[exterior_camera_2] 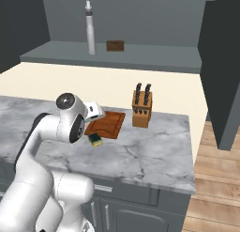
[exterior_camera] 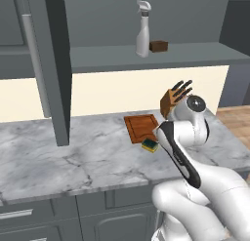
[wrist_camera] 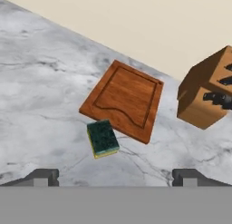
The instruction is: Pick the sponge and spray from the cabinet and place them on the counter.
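The sponge [wrist_camera: 103, 138], yellow with a dark green top, lies flat on the marble counter [wrist_camera: 41, 82], touching the front corner of the cutting board. It also shows as the sponge [exterior_camera: 150, 146] and the sponge [exterior_camera_2: 95, 140]. My gripper [wrist_camera: 115, 177] hovers above and in front of it, open, with nothing between the widely spaced fingertips [wrist_camera: 43, 177]. The spray [exterior_camera: 142, 28] stands upright on the shelf of the open cabinet [exterior_camera: 195, 54], high above the counter [exterior_camera: 73, 157]. From the right side the spray [exterior_camera_2: 89, 28] stands left of a small box.
A brown wooden cutting board [wrist_camera: 123, 99] lies behind the sponge. A knife block [wrist_camera: 208, 89] stands to its right. A small brown box [exterior_camera: 158, 46] sits beside the spray. The open cabinet door [exterior_camera: 51, 64] hangs at the left; another door [exterior_camera_2: 225, 62] juts out at the right.
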Available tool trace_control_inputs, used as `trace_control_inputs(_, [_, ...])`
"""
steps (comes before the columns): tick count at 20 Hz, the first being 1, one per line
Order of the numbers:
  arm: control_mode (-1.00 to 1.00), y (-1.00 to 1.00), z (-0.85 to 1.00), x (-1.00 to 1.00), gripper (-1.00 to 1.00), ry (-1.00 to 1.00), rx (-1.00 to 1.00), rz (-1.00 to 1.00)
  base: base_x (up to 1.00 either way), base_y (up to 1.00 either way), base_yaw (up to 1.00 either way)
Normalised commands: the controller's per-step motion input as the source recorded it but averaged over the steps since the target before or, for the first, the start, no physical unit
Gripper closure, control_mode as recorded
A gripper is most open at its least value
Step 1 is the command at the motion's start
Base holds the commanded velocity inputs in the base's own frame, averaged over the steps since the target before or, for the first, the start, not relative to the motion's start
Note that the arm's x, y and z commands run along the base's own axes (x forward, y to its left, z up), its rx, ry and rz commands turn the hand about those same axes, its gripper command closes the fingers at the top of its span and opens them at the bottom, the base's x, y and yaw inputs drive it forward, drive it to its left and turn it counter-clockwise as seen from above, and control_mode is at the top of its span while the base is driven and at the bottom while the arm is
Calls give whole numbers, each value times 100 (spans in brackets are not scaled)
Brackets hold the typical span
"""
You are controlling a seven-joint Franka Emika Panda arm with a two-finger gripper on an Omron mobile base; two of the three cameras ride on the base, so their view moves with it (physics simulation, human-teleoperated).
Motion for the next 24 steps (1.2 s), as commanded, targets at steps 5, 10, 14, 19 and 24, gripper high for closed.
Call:
trace_control_inputs(5, [-100,0,84,-28,-100,-3,0,-6,0,0,0])
trace_control_inputs(10, [-100,0,83,-35,-100,0,0,-7,0,0,0])
trace_control_inputs(14, [-100,0,83,-36,-100,0,0,-7,0,0,0])
trace_control_inputs(19, [-100,0,82,-37,-100,0,0,-5,0,0,0])
trace_control_inputs(24, [-100,0,59,-43,-100,-8,0,0,0,0,0])
